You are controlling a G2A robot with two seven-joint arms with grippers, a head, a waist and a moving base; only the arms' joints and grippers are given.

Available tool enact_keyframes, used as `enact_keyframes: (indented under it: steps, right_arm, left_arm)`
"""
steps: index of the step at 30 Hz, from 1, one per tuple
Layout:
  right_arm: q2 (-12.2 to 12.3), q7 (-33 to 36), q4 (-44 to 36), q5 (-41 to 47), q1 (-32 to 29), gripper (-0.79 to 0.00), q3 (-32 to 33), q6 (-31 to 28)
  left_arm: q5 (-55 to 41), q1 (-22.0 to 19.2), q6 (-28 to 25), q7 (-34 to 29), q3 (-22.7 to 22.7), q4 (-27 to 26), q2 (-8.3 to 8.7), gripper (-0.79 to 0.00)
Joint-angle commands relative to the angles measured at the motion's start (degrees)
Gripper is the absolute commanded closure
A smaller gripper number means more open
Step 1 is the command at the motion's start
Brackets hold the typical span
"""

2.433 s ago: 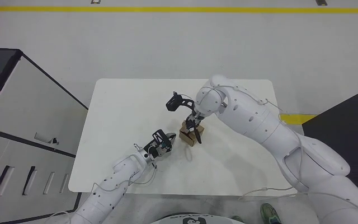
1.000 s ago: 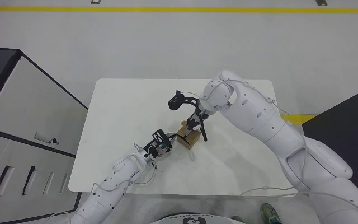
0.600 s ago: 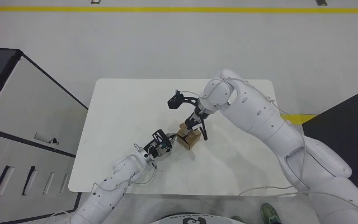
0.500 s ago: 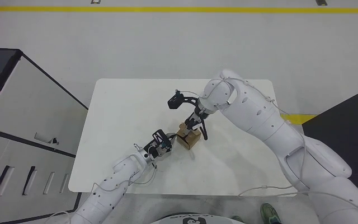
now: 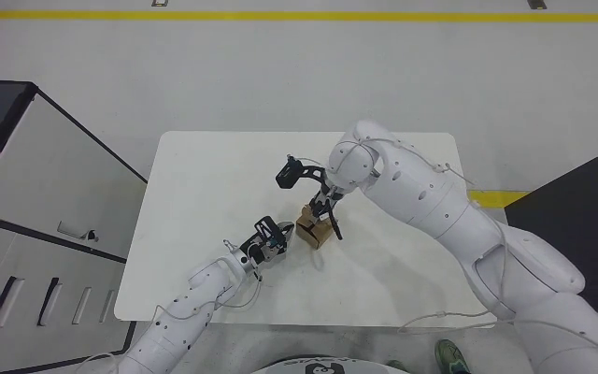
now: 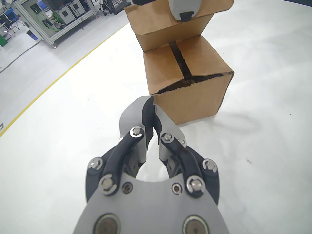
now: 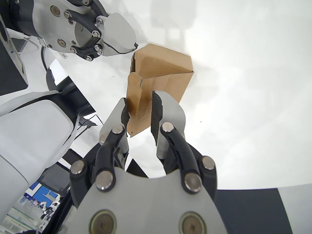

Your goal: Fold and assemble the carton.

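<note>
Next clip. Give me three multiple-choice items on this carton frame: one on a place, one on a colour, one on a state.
1. Where does the carton stand?
A on the floor; B on the white table; C on a shelf.
2. What colour is it?
A brown; B white; C blue.
3. The right gripper is:
A wide open and empty; B partly open around a carton flap; C shut on a cable.
Key: B, it rests on the tabletop; A, it is plain brown cardboard; B, the flap is between its open fingers.
</note>
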Motion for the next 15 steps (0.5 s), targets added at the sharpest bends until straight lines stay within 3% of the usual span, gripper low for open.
enact_keyframes:
  steps: [1, 15]
  right_arm:
    - [-0.2, 0.1, -0.4, -0.7, 0.1, -0.095, -0.5, 0.0]
    - [-1.4, -0.1, -0.4, -4.9, 0.4, -0.086, -3.1, 0.6]
  left_arm:
    - [0.0, 0.0, 0.0, 0.0, 0.0, 0.0, 0.00, 0.000]
    - [0.0, 0.0, 0.0, 0.0, 0.0, 0.0, 0.00, 0.000]
